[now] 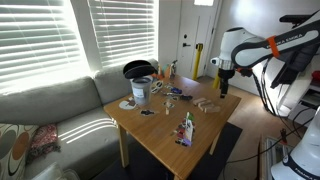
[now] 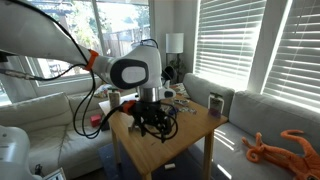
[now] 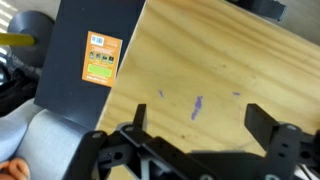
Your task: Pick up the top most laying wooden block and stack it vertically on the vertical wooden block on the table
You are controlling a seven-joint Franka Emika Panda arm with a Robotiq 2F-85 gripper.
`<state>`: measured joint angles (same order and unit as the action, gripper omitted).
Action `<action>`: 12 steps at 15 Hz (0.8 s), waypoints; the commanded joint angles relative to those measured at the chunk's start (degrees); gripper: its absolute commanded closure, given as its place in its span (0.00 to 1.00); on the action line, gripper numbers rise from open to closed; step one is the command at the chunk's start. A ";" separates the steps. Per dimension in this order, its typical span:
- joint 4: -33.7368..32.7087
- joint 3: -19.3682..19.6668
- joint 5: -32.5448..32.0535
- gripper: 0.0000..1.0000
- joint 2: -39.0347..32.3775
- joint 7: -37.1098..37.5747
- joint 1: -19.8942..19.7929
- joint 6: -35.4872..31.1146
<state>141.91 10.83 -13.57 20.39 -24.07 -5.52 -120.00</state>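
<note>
Gripper hangs spread and empty over the table edge; wooden blocks sit nearby, metal can farther off.

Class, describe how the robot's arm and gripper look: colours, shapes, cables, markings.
The arm is glossy white with rounded joints, a dark grey round cap on one joint and an orange band. Black cables run along it. The gripper is black, with two blocky fingers.
</note>
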 commanded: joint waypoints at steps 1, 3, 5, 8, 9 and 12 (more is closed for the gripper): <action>-2.68 -3.97 0.36 0.00 5.73 -4.17 4.22 4.59; -6.11 -5.67 1.43 0.00 5.53 -7.31 7.67 8.98; -9.77 -6.98 0.96 0.00 4.77 -10.40 10.47 13.16; -8.97 -7.40 0.42 0.00 5.33 -10.23 11.18 12.40; -9.59 -7.66 0.46 0.00 5.07 -11.66 11.70 12.88; -10.16 -7.65 0.48 0.00 4.22 -13.38 11.78 12.96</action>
<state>131.87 3.51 -13.25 24.65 -37.35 6.62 -107.16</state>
